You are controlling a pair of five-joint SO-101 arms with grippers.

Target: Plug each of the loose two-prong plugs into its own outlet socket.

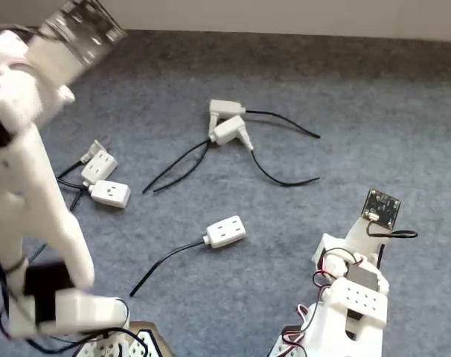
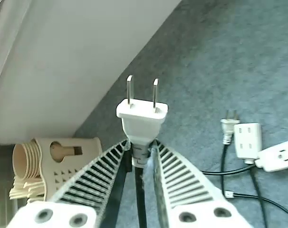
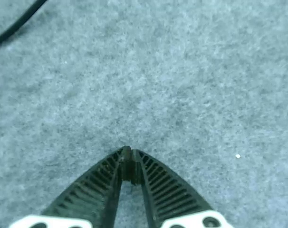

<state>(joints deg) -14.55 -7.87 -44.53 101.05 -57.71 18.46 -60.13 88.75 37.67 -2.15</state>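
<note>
1. The left tool [image 2: 141, 144] is clenched on a two-prong plug [image 2: 141, 114], lifted high at the upper left of the high view. Its prongs are bare, so it is not seated yet.
2. The right tool [image 3: 131, 159] is pinched closed on nothing, low over the grey tabletop [image 3: 206, 71].
3. Upper centre of the high view: a white pair [image 1: 227, 123], bodies touching. It looks mated, though I can't be sure.
4. At the left of the high view, a second plug [image 1: 94, 151] lies beside a socket block [image 1: 99, 168], and that one looks undone.
5. Lower centre, a lone socket [image 1: 225, 231] sits free and makes a likely target.
6. A beige perforated basket [image 2: 82, 156] sits by the wall with stacked cups [image 2: 25, 166] against it. What's inside it is unclear.
</note>
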